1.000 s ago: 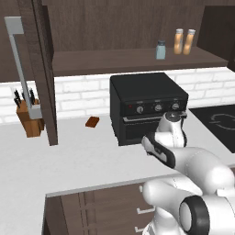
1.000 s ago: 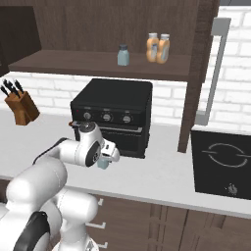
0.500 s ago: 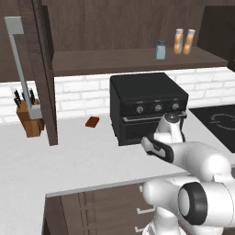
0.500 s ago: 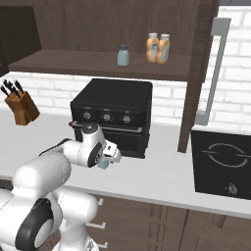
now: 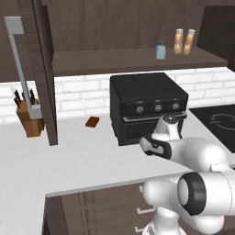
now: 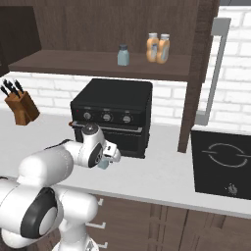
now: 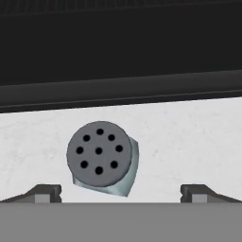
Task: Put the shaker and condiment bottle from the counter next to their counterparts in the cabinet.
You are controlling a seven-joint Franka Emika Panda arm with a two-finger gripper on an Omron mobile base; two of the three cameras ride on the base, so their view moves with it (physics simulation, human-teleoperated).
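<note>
Gripper [image 7: 121, 191] spread fully wide, empty, poised above shaker [image 7: 105, 158] on white tabletop [image 7: 189, 142], just before black oven [image 5: 148, 105]. Shaker upright between fingertips [image 7: 45, 193], touching neither, perforated grey cap facing up. On cabinet shelf [image 6: 98, 66] above: matching shaker [image 6: 123, 55] alongside two amber bottles [image 6: 158, 47], standing close together. Knife block [image 5: 30, 120] at far left on tabletop, cooktop [image 6: 223, 164] at right.
</note>
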